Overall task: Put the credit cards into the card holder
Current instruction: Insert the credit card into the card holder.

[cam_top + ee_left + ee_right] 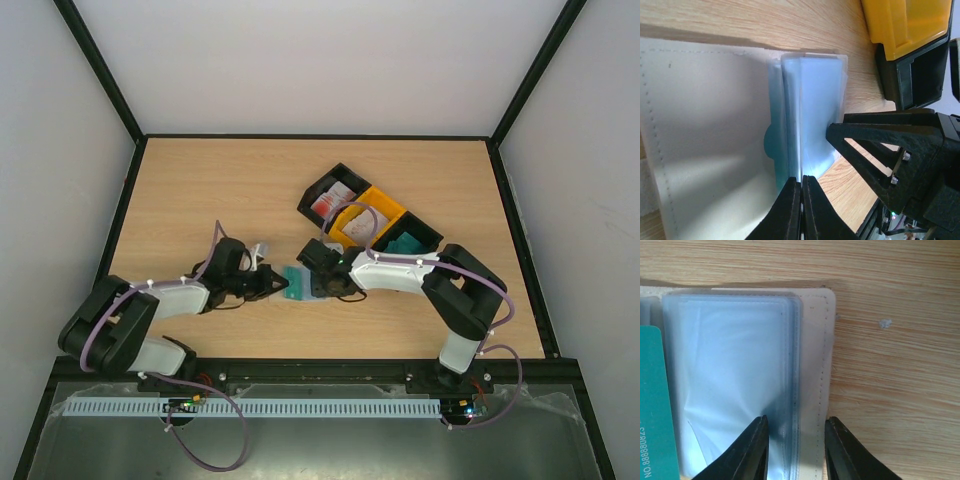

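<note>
The left pincer (801,183) is pressed together, and a teal card, seen edge-on, runs into the seam between its tips, so it is pinching that card. The holder lies open and flat on the table (890,365), between the two arms, its pale beige cover with stitched edges spread to either side of the pocket stack.

The right pincer (797,419) is spread, its two tips standing over the holder's right edge: one tip over the clear pockets, the other past the beige cover's stitched border, over the wood. From the left wrist view one of its black fingers (860,150) touches the outer side of the pocket stack.

The teal card (655,400), with white print, is held tilted over the holder, on the far side from the right pincer.

Beyond the holder three open bins sit in a slanted row, touching: a black bin (322,192) holding white cards with red print (329,203), an orange bin (385,208), and a second black bin (428,236) holding teal cards (406,241).
</note>
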